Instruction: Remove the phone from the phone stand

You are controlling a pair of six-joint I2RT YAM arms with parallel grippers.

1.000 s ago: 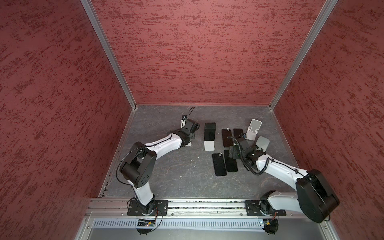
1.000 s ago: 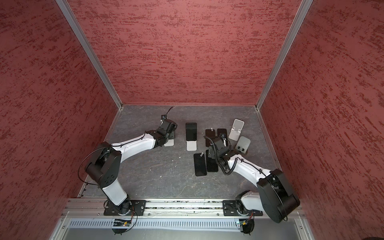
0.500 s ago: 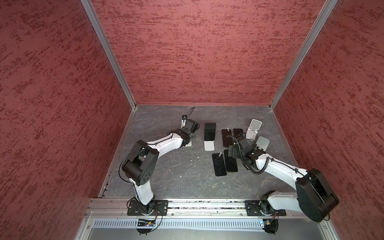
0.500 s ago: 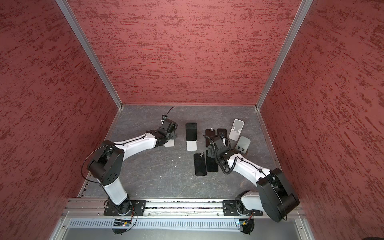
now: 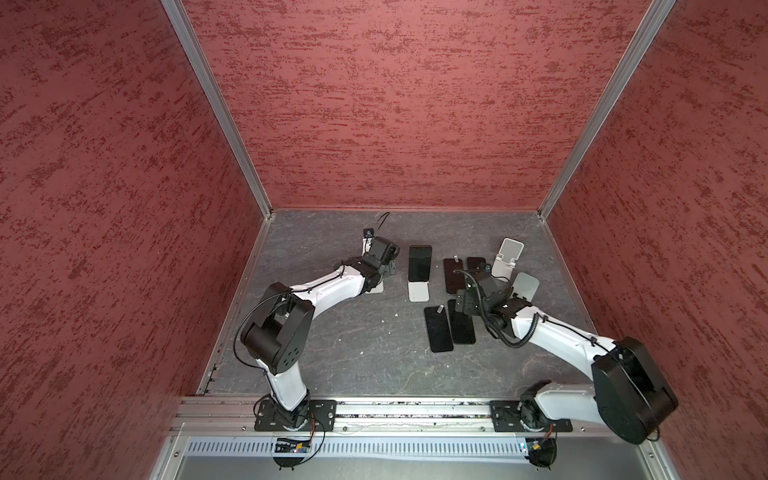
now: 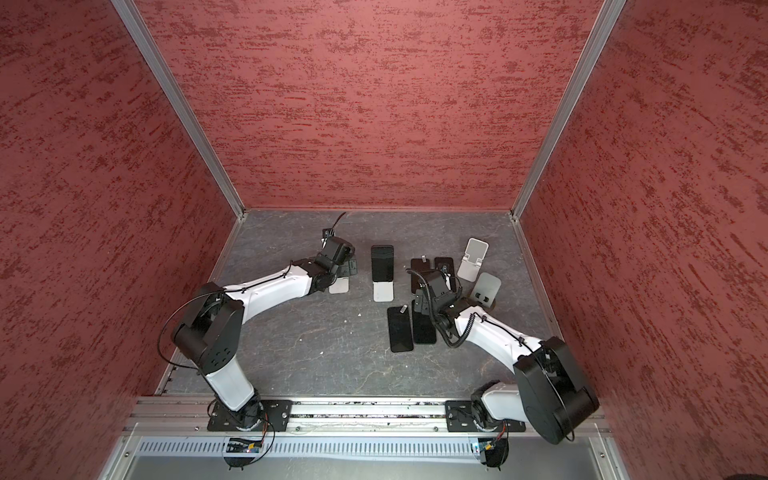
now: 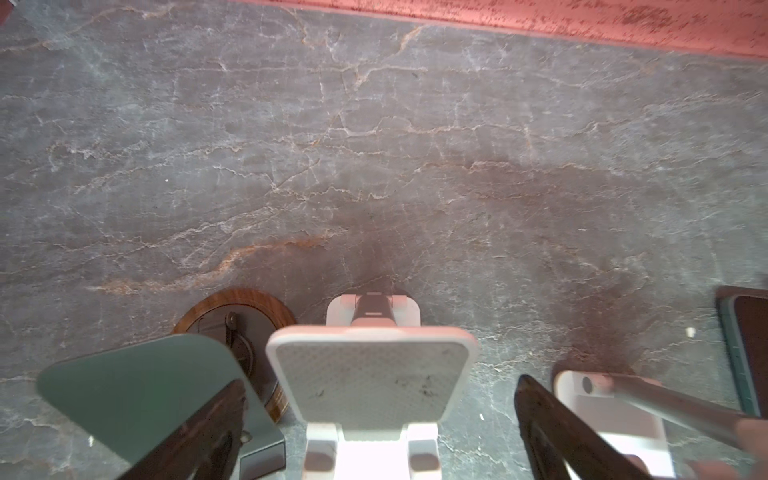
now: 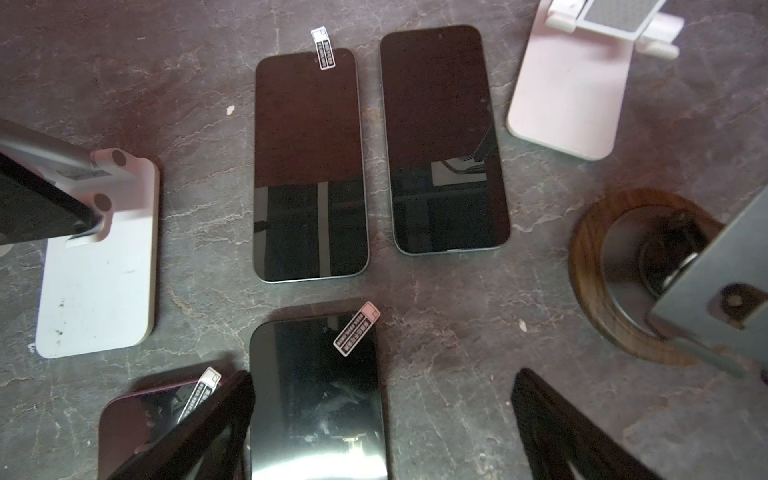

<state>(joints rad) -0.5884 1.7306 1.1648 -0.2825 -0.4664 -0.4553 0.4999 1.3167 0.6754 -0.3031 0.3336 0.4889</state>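
A dark phone (image 5: 419, 263) leans on a white phone stand (image 5: 418, 291) mid-table in both top views (image 6: 382, 263). It shows at one edge of the left wrist view as the phone (image 7: 750, 353) on its stand (image 7: 582, 411), and in the right wrist view as the phone (image 8: 33, 203) on its stand (image 8: 95, 291). My left gripper (image 7: 380, 384) is open, left of the phone (image 5: 384, 270), its fingers either side of a separate, empty white stand (image 7: 370, 374). My right gripper (image 8: 382, 376) is open and empty, right of the stand (image 5: 465, 303), over a flat phone (image 8: 320, 395).
Several dark phones lie flat near the right gripper (image 8: 309, 166) (image 8: 442, 141) (image 8: 137, 415). An empty pinkish-white stand (image 5: 509, 257) and a grey stand on a wooden ring (image 8: 706, 270) stand at the right. A grey-green stand (image 7: 145, 382) is beside the left gripper. Red walls enclose the table.
My left gripper has opened wider around the empty white stand, and that arm's elbow shifted slightly. The right arm has stayed where it was, open.
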